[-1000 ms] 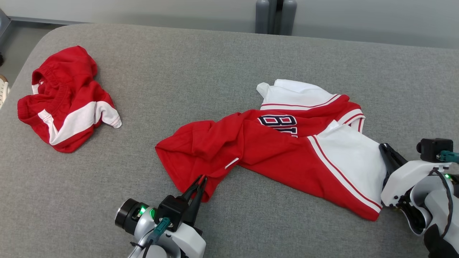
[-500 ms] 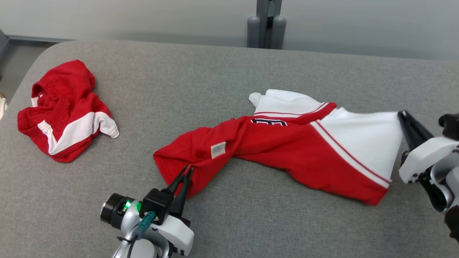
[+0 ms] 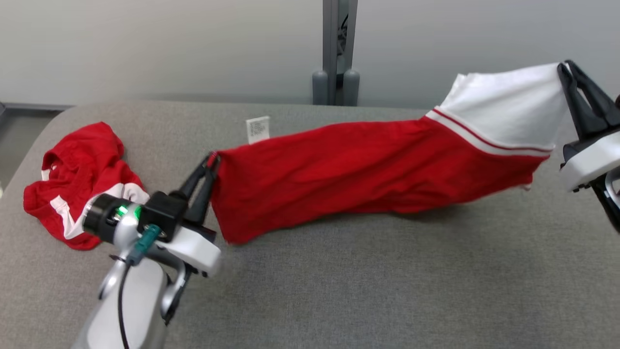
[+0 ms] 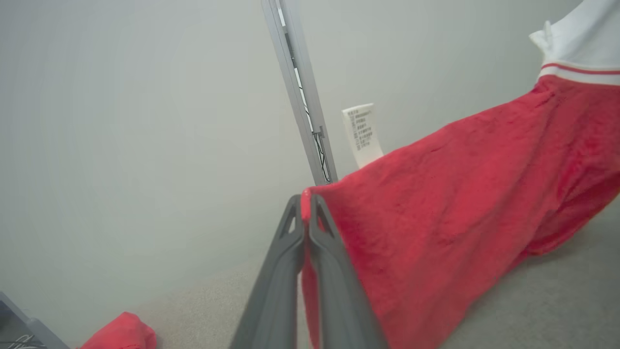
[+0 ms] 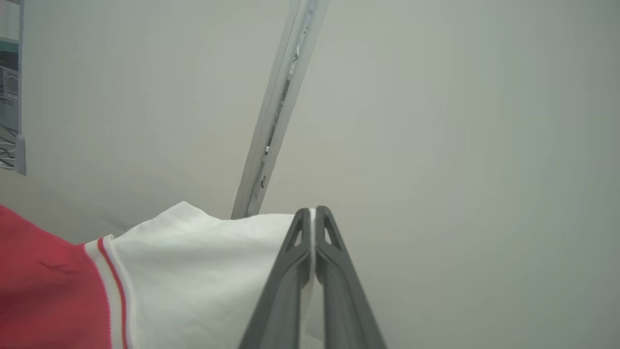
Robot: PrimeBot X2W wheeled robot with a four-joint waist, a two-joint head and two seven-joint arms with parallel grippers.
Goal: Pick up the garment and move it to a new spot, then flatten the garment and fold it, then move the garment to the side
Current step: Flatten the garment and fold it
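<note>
Carrying, at the lower left of the head view, a left end effector (image 3: 211,160) with two long dark fingers (image 3: 193,183) tapering to narrow tips. Mounting them on a black boxy block (image 3: 164,216), beside a black ringed cylinder (image 3: 101,220) glowing green at its edge. Wearing a smooth white shell (image 3: 193,248) below that block. Trailing a thin black cable (image 3: 119,300) from a teal connector (image 3: 144,238) down a pale silvery forearm (image 3: 143,305). Repeating the look at the right edge: a right end effector (image 3: 565,66) with dark right fingers (image 3: 587,107) above a second white shell (image 3: 588,162). Showing grey in both wrist views, with triangular cut-outs near the fingertips.
</note>
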